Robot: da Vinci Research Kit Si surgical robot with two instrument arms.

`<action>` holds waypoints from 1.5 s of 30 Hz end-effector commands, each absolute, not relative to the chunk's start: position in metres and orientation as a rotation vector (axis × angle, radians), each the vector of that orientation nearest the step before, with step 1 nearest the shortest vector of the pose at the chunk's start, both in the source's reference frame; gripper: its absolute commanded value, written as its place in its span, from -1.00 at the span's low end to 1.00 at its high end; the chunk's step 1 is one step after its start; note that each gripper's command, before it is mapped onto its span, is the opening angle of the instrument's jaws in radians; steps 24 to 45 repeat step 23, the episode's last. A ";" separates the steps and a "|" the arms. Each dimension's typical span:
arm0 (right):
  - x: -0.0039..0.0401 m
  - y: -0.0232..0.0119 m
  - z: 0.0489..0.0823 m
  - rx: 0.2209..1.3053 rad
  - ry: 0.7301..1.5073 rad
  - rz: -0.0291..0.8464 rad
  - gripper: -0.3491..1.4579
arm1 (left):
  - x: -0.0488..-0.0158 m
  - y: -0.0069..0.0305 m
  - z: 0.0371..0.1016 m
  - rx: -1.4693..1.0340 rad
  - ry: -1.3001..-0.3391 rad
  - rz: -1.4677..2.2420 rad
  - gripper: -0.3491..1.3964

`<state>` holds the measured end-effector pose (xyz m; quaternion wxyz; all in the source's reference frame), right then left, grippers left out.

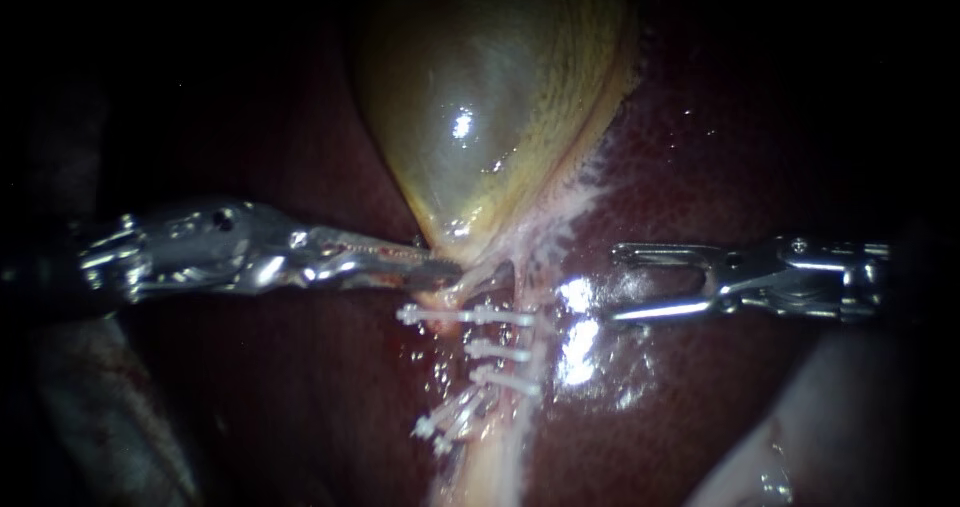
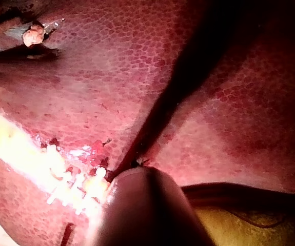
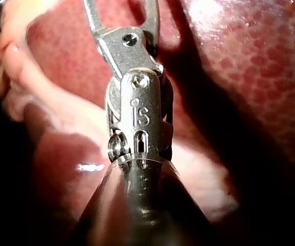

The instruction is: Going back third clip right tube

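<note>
While the left instrument [image 1: 428, 265] has its jaws pressed together on the narrow neck of the gallbladder [image 1: 480, 117], the right instrument [image 1: 622, 285] hangs over the glistening liver [image 1: 760, 147]. Its jaws are spread wide, with nothing between them. It sits near the right tube [image 1: 500, 437], clear of it. Three white clips [image 1: 495, 350] are stacked across that tube just below the neck, one under another. A further cluster of clips [image 1: 440, 429] shows lower down, toward the left. On the right wrist camera it's the same open fork, with red liver ahead of it.
</note>
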<state>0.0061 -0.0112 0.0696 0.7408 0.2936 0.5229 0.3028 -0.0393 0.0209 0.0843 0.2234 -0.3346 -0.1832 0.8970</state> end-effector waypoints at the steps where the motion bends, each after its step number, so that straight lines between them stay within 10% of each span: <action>1: 0.0062 -0.0112 0.0696 0.643 1.147 0.665 0.02 | -0.0395 0.0207 0.0846 -0.927 -0.508 2.477 -1.00; 45: 0.0068 -0.0115 0.0697 0.652 1.156 0.657 0.01 | -0.0404 0.0198 0.0864 -0.927 -0.528 2.472 -1.00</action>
